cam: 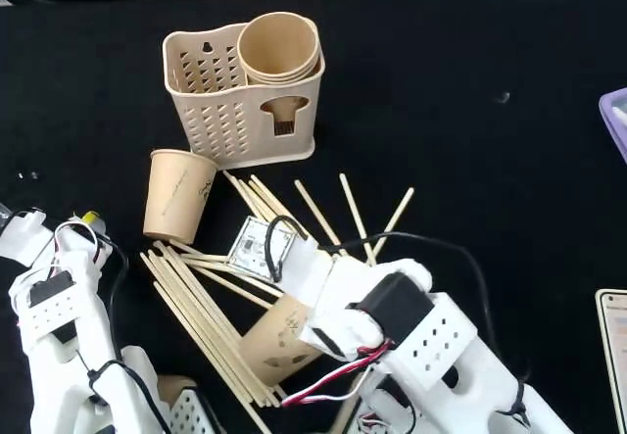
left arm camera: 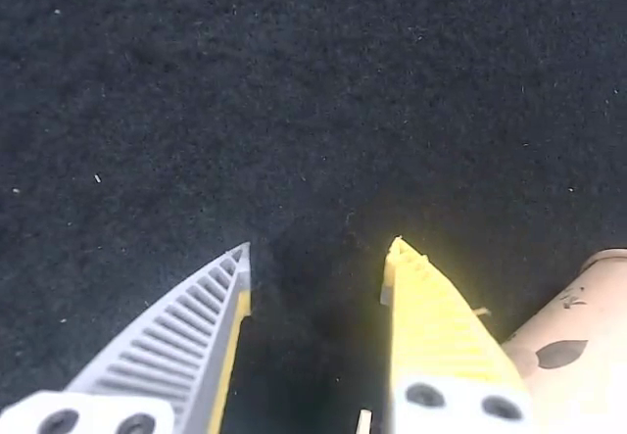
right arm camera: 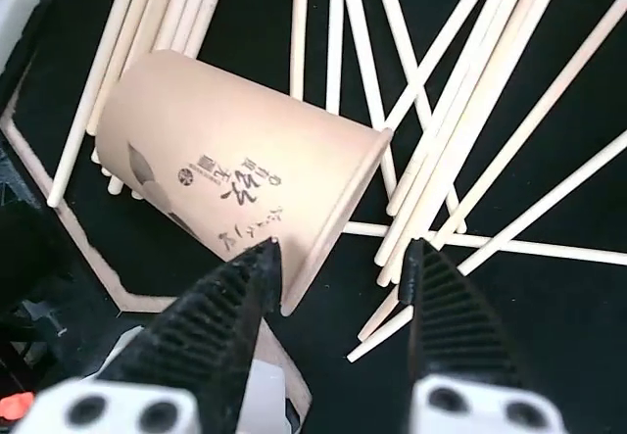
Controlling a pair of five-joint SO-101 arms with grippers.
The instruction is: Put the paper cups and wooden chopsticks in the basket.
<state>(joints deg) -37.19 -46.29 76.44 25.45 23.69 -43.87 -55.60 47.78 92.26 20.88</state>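
Both part open, empty: L claw (left arm camera: 318, 250) over bare surface (left arm camera: 294, 81) | R claw (right arm camera: 343, 246) above lying cup (right arm camera: 235, 174) amid chopsticks (right arm camera: 460, 130) | 2nd cup (cam: 178, 195) beyond, nr basket (cam: 211, 111) | basket farthest, w/ stacked cups (cam: 279, 47) in one compartment

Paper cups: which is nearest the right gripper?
The tan paper cup lying on its side across the wooden chopsticks, at the open fingers of the right gripper; others sit farther off.

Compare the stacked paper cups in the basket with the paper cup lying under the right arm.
The stacked paper cups stand upright, mouths up, inside the basket; the lying paper cup rests on its side across wooden chopsticks. The stacked paper cups are nested; the lying paper cup is single. Both are tan paper.
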